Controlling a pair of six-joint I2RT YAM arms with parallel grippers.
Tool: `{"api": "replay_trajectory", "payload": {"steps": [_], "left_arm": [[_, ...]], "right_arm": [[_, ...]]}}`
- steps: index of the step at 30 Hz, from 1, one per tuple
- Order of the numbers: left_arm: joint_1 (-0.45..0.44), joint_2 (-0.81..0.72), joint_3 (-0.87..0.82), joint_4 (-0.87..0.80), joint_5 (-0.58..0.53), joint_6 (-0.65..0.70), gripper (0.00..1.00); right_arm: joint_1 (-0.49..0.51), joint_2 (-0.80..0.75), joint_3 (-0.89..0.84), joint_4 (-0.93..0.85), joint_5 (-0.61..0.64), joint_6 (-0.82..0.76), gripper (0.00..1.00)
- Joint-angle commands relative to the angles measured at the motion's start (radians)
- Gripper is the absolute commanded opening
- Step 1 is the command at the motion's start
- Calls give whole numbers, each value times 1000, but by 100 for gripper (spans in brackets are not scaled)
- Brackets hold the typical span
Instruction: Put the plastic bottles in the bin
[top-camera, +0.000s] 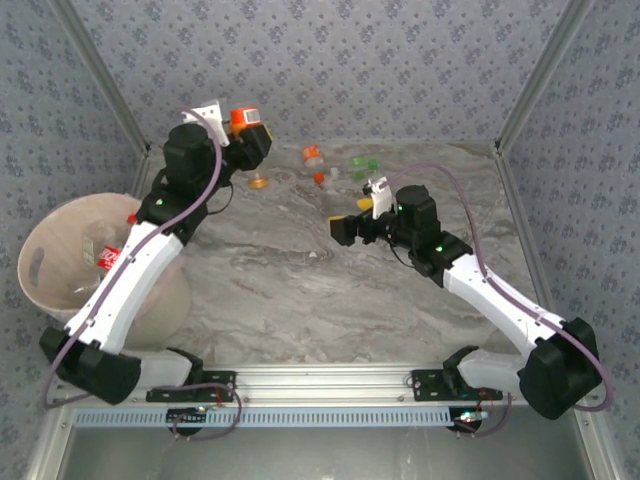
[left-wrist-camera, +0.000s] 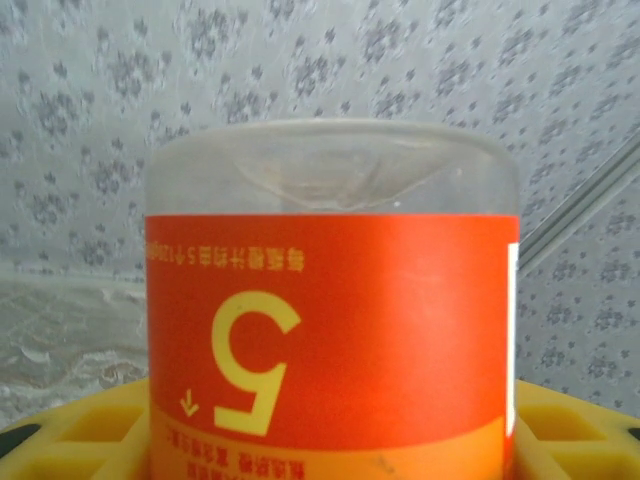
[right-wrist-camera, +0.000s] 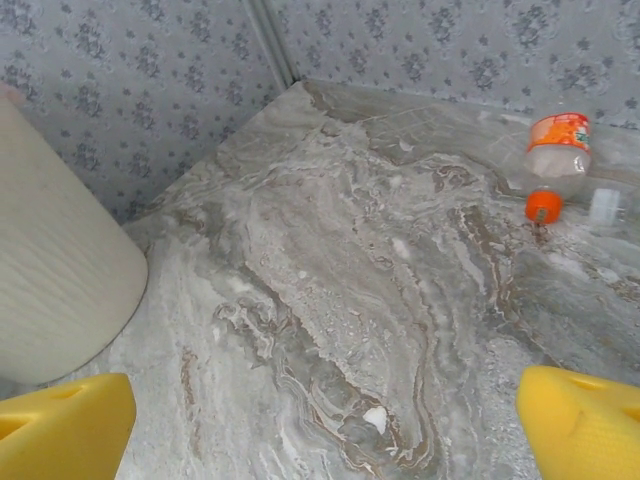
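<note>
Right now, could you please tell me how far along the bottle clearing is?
Done: at least one red-labelled bottle lies in the bin. In hand: the left end effector holds an orange-labelled bottle; the right end effector is open, empty. Left: a few bottles lie far back on the table.

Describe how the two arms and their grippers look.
The left arm and right arm have white link shells, black joints and bases, and a thin purple cable running alongside each. The left gripper and right gripper are black with white camera brackets; their fingers are chunky yellow blocks.
</note>
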Motion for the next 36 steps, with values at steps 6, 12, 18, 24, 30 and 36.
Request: {"api": "replay_trajectory", "payload": {"steps": [6, 12, 18, 24, 30, 36], "left_arm": [[-3, -158, -15, -81, -76, 130, 49], [1, -276, 5, -209, -241, 246, 49], [33, -366, 6, -340, -414, 304, 49], [131, -420, 19, -488, -637, 312, 49], [371, -409, 33, -663, -558, 217, 49], [618, -395, 42, -703, -415, 150, 48]], "right_arm": [[31, 22, 48, 56, -51, -46, 100], [33, 40, 52, 82, -27, -51, 100], [33, 71, 57, 122, 0, -45, 100], [33, 104, 69, 152, 3, -24, 100], [32, 127, 72, 169, -6, -11, 100], [31, 135, 73, 167, -22, -11, 100]]}}
